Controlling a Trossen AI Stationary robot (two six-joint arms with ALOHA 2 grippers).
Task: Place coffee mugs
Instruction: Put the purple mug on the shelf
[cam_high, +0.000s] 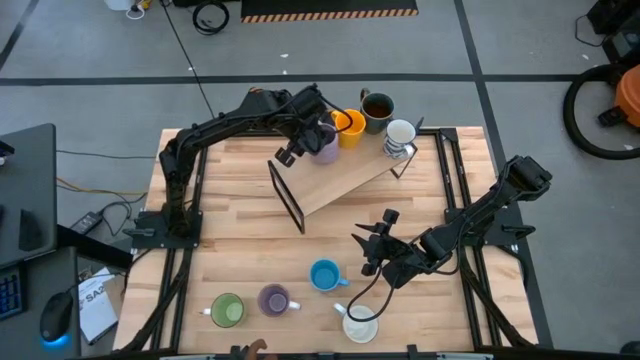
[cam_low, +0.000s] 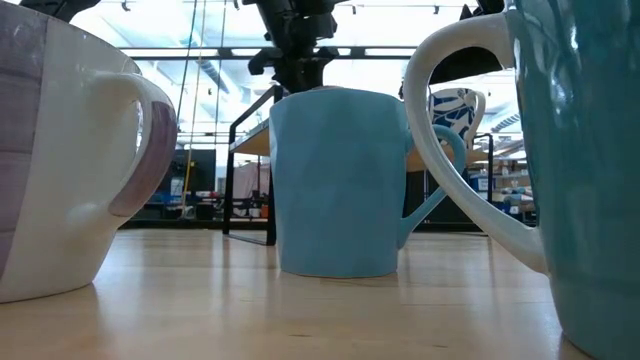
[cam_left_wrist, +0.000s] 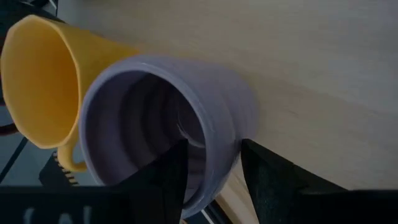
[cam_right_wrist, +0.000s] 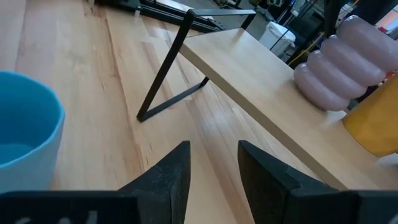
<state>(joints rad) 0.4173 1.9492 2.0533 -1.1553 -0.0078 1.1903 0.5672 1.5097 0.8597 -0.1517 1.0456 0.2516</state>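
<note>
A ribbed purple mug (cam_high: 322, 143) stands on a raised wooden shelf (cam_high: 345, 178), next to an orange mug (cam_high: 349, 127), a dark grey-brown mug (cam_high: 377, 108) and a white patterned mug (cam_high: 400, 137). My left gripper (cam_high: 312, 137) is at the purple mug (cam_left_wrist: 161, 118), open astride its wall. On the table near the front edge stand a green mug (cam_high: 227, 310), a second purple mug (cam_high: 274, 299), a blue mug (cam_high: 324, 274) and a white mug (cam_high: 360, 326). My right gripper (cam_high: 374, 246) hovers open over the table, right of the blue mug (cam_right_wrist: 25, 124). My left gripper (cam_left_wrist: 214, 177) does not yet hold the purple mug. One finger (cam_left_wrist: 168, 180) is inside the mug and the other (cam_left_wrist: 267, 180) is outside. The mug stands upright with its base on the shelf (cam_right_wrist: 249, 68), close against the orange mug (cam_left_wrist: 43, 81).
The shelf rests on black metal legs (cam_high: 288, 195) and lies slanted across the table's far half. Black rails (cam_high: 455, 200) run along both table sides. Bare wood lies between the shelf and the front row of mugs. In the low view the blue mug (cam_low: 340, 180) stands between two nearer mugs.
</note>
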